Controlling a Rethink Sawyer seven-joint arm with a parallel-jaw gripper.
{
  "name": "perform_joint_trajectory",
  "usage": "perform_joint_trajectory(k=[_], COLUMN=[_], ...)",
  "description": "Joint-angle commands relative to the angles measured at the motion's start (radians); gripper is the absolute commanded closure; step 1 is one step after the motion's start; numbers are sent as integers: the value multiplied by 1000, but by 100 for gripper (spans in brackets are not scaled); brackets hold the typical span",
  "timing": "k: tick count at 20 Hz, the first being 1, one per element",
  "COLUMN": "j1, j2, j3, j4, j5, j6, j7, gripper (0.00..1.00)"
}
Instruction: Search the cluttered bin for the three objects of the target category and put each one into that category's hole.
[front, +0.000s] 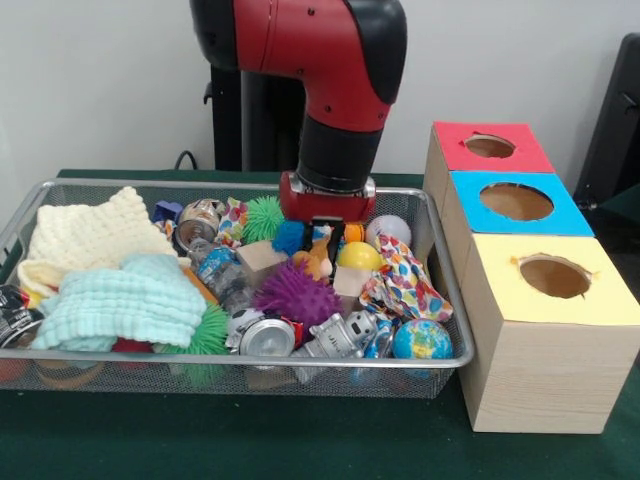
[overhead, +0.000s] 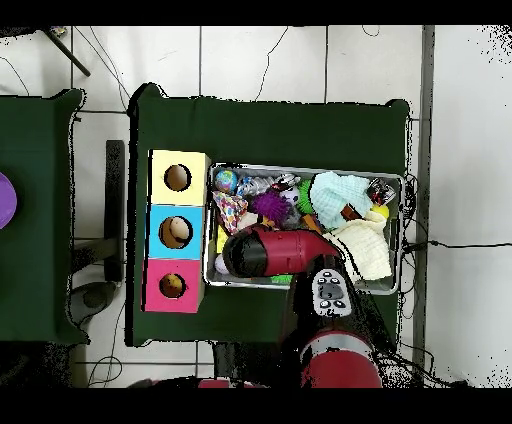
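Wire-mesh cluttered bin (front: 20, 215) on a dark green worktop (front: 300, 440), beside and just clear of a row of three wooden boxes. Box tops, from far to near in the front view: red box (front: 520, 150), blue box (front: 570, 215), yellow box (front: 600, 295), each with one round hole. In the overhead view, same bin (overhead: 402, 235) to the right of the boxes, yellow (overhead: 195, 165) uppermost, blue (overhead: 155, 232) in the middle, red (overhead: 155, 290) lowest.

Red and black arm (front: 330, 60) lowered from above into the far middle of the bin; gripper (front: 322, 238) down among the objects, between a green spiky ball (front: 262, 218) and a white ball (front: 388, 230). Black parts visible beside a blue item (front: 290, 238) and an orange-yellow toy (front: 318, 262); cannot tell whether gripper open, closed or holding anything.

Bin contents, front view: cream knitted cloth (front: 90, 235) at far left, pale turquoise cloth (front: 125, 305) in front of it, purple spiky ball (front: 297, 295) near centre, yellow ball (front: 358, 256) just right of the gripper, patterned multicolour cloth (front: 405, 285) at right, globe ball (front: 421, 340) at near right corner, silver can (front: 265, 335) and a silver toy robot (front: 335, 338) along the near rim, plastic bottle (front: 218, 270) lying between the cloths and the purple ball.

Overhead view: arm (overhead: 280, 250) covering the lower middle of the bin; gripper hidden beneath it.
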Motion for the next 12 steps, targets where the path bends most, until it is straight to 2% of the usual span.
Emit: perform_joint_trajectory(k=[1, 6, 12], j1=[-45, -69, -71], j2=[-133, -146, -207], j3=[107, 121, 121], j4=[93, 105, 149], j5=[53, 43, 36], j6=[107, 102, 107], j7=[79, 65, 70], gripper=[100, 100, 100])
